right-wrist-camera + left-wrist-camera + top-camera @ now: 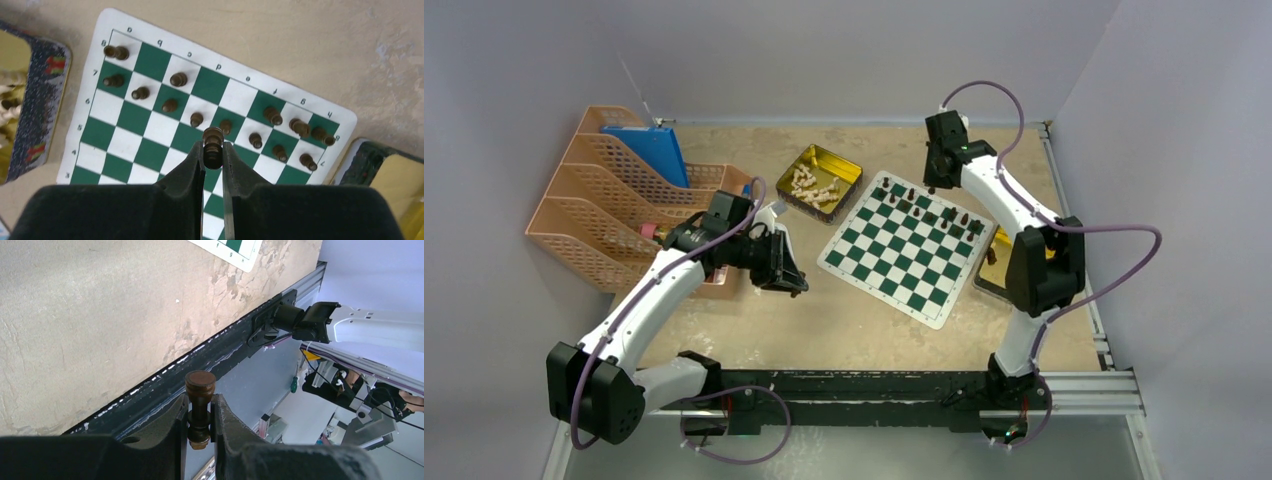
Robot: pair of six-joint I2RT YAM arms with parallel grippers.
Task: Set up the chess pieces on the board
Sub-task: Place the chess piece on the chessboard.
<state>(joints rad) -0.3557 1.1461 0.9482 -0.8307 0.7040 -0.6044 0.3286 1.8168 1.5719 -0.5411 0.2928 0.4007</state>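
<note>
Dark brown piece [200, 385] pinched in my left gripper [201, 409], above bare table [844, 320] left of the board [894, 265] | second dark piece [214, 135] nipped in my right gripper [213, 150], over the board's far half | standing dark pieces [178, 79] partly fill its far rows | pale pieces [812, 185] lie in the gold tin [849, 170], near the board's far-left edge.

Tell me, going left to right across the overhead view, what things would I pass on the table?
Peach file rack → gold tin → board.
</note>
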